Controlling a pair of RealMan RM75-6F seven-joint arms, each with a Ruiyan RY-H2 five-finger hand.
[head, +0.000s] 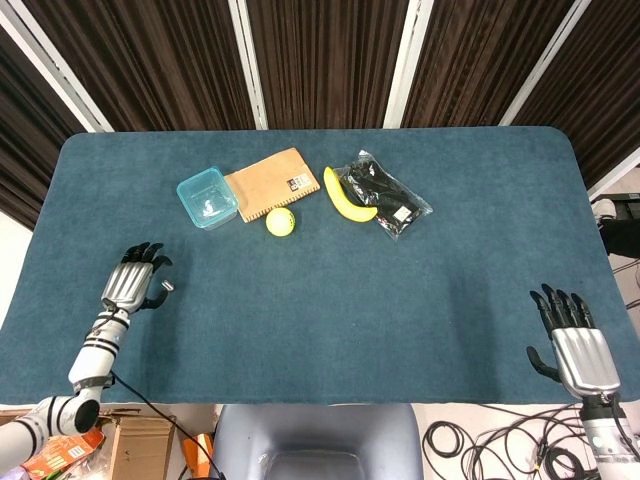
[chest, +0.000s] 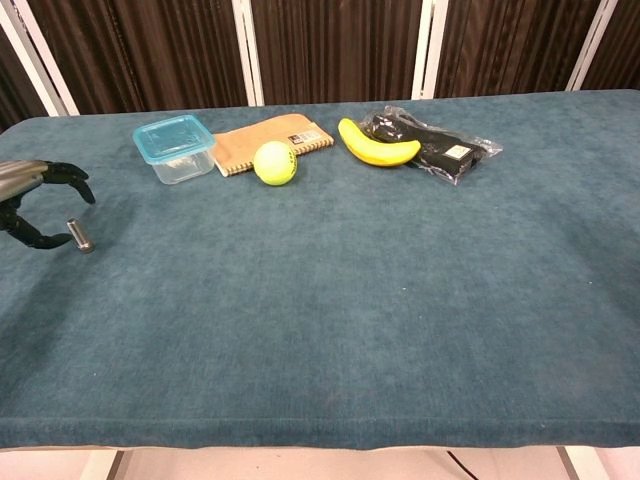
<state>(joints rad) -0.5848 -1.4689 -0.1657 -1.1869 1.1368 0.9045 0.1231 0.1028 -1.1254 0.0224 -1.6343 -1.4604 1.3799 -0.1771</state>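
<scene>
My left hand (head: 133, 281) hovers over the table's left edge, fingers spread and gripping nothing.

A small metal cylinder (chest: 80, 236) stands on the nap just beside my thumb tip; the chest view shows it apart from the fingers, though whether the thumb grazes it I cannot tell. My right hand (head: 572, 339) sits at the near right corner, its dark fingers fanned out flat and empty. Under both is the table (head: 330, 330), covered in a teal, carpet-like cloth with rounded corners. Well away, toward the far side, stand a clear square plastic tub (head: 208, 197) with a turquoise rim, a tan ribbed notebook (head: 272, 183) just beside it, and a fuzzy yellow-green tennis ball (head: 281, 222) touching the notebook's edge. Further right, a curved smooth banana (head: 345, 198) rests against a crinkly clear bag of black items (head: 390, 195).
</scene>
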